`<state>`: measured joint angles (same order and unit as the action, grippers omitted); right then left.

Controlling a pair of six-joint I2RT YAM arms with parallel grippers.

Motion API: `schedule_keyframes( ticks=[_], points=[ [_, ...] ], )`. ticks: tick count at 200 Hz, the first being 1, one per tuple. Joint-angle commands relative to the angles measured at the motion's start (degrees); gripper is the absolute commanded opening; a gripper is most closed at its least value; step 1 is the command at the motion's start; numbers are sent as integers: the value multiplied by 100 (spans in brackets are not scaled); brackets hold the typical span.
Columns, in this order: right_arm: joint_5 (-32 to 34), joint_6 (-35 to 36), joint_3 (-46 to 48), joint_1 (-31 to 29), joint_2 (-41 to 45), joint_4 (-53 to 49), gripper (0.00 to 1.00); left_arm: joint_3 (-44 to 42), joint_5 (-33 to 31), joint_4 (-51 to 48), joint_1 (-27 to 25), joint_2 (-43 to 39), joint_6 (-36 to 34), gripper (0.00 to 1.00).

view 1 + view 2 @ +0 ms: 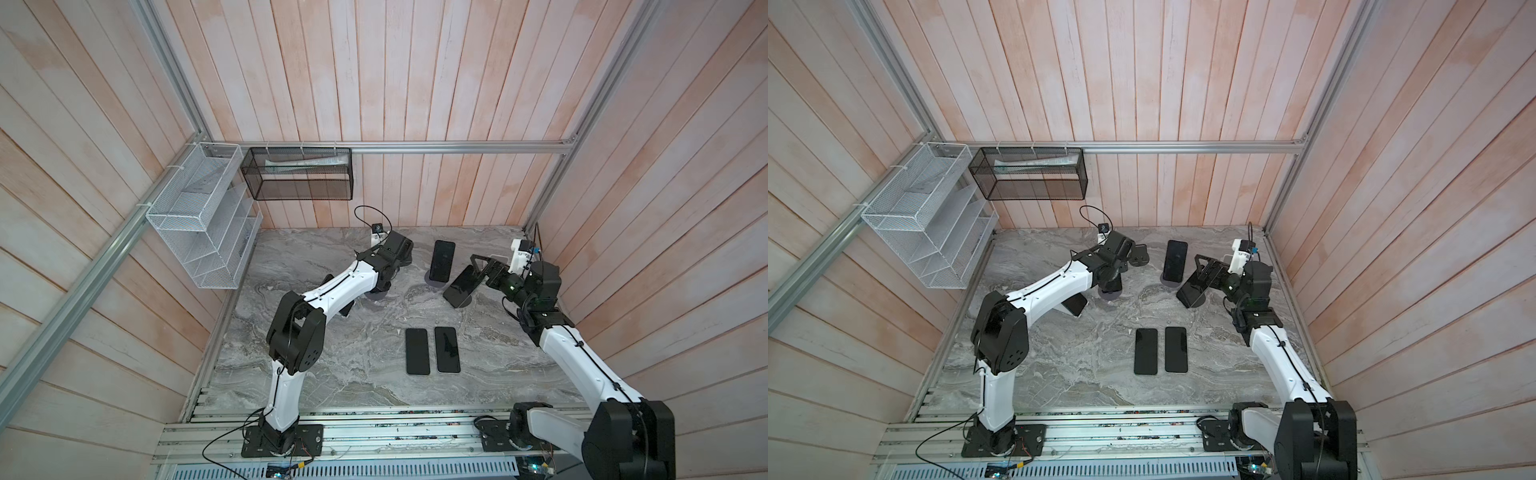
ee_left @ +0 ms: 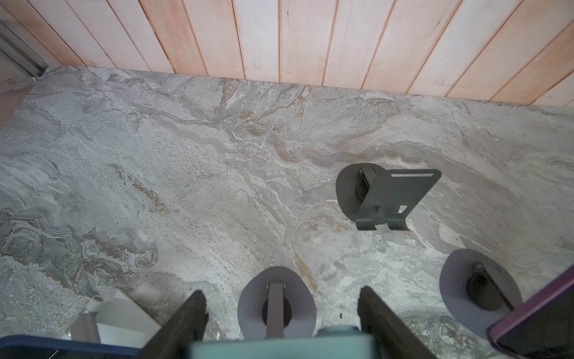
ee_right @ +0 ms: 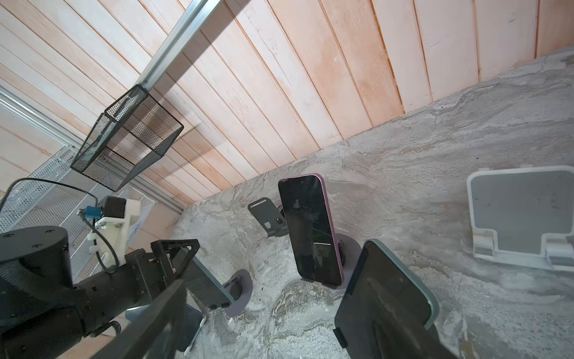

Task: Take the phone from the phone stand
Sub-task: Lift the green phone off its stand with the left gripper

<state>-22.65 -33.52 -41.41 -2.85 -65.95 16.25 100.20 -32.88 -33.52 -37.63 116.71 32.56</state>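
- Your left jaws, in both top views, hung over a stand base (image 1: 379, 296). Your right jaws sat at the top of the tilted phone (image 1: 458, 287), which was propped on a second stand (image 1: 467, 302).
- Left wrist view: left jaws flanked the teal phone (image 2: 281, 345) atop that stand base (image 2: 248, 310); you couldn't judge contact.
- Right wrist view: right jaws gaped, gripping nothing, with the tilted phone (image 3: 388, 298) just beside them.

5 phones for certain: 2 flat in the near middle, left flat phone (image 1: 417, 351) and right flat phone (image 1: 447, 349); farther back, purple phone (image 1: 442, 260) and teal phone (image 1: 460, 286); blue phone (image 1: 1075, 306) at left. A 6th there: cannot tell.

6 stands: 4 grey, namely empty stand (image 2: 385, 199), middle stand (image 2: 275, 306), purple phone's stand (image 2: 456, 286), teal phone's stand (image 1: 463, 303); 2 white, namely right white stand (image 3: 521, 223), left white stand (image 2: 124, 314).

2 wire baskets, far left: white basket (image 1: 195, 216), black basket (image 1: 299, 174).
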Motion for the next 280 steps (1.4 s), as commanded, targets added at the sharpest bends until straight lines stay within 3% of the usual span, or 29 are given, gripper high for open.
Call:
schedule_keyframes(
  ticks=[1, 141, 280],
  points=[
    [-103, -67, -121, 26, 10, -16, 89, -146, 71, -68, -42, -30, -74, 64],
    [-144, 37, -148, 29, 89, -94, 88, -111, -166, 8, -311, -561, -925, 56],
    [-320, -55, -156, 17, 143, -41, 88, 176, 252, -283, -318, -921, -1123, 53]
  ],
)
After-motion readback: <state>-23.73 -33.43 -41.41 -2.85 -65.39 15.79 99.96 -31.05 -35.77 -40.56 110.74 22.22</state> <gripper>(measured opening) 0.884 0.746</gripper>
